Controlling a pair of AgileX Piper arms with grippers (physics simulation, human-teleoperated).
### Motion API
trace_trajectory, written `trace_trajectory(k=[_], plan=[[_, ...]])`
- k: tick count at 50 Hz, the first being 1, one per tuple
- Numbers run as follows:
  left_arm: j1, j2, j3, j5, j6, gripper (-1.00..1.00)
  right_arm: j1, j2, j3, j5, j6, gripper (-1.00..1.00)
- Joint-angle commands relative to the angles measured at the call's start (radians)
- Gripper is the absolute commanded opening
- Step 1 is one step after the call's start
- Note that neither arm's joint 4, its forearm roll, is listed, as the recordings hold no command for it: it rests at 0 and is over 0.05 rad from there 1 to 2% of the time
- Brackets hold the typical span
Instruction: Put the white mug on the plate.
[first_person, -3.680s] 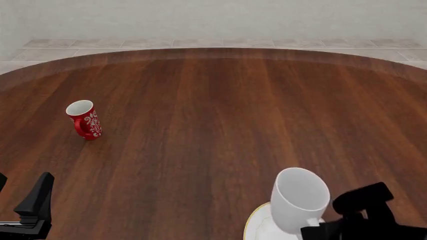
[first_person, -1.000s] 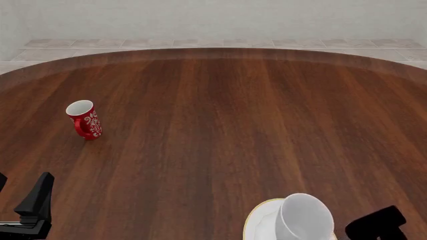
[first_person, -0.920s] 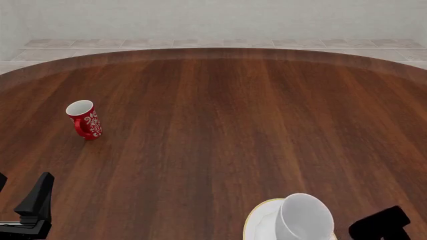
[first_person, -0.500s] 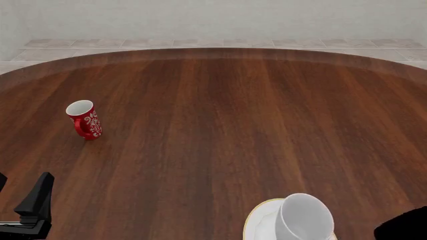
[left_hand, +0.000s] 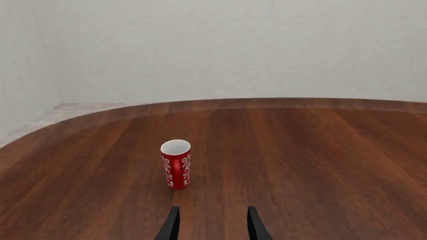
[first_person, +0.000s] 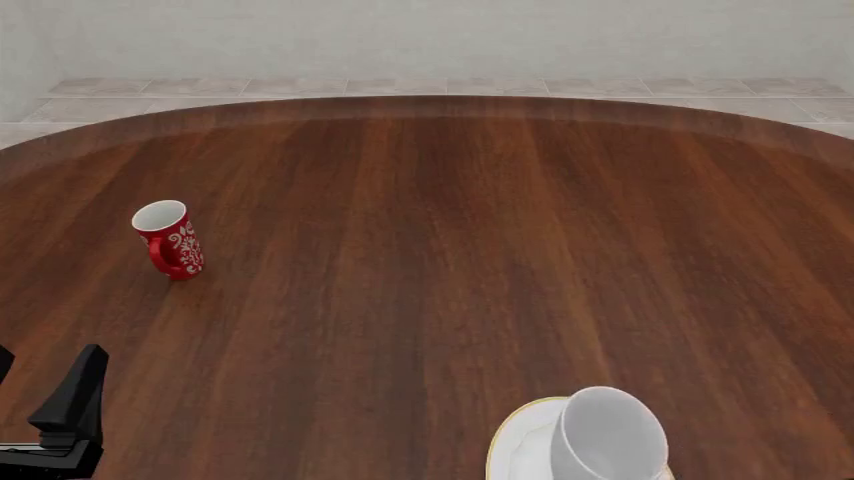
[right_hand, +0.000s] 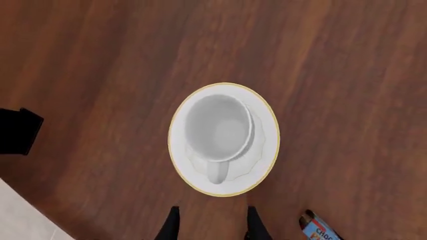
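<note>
In your left wrist view, the left gripper (left_hand: 211, 225) hangs open with its fingers apart and empty above the dark wood table (left_hand: 313, 150); the red mug (left_hand: 177, 163) stands upright just beyond them, and a pale wall rises behind the table's curved edge.

In your front view, the white mug (first_person: 607, 437) stands upright on the plate (first_person: 514, 445) at the table's near edge, well apart from the red mug; light floor tiles (first_person: 400, 87) lie past the far edge.

In your right wrist view, the right gripper (right_hand: 211, 224) is spread open, empty, high above the plate, with a blue packet (right_hand: 319, 229) near the plate.
</note>
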Motion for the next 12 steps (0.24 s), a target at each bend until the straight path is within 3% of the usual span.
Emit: trace_trajectory(k=[1,12], plan=[[0.000,0.000,0.000,0.000,0.000,1.00,-0.009,-0.021,-0.071,0.035,0.005,1.00],[0.000,0.000,0.000,0.000,0.000,1.00,-0.004,-0.036,-0.117,0.035,0.021,1.00]])
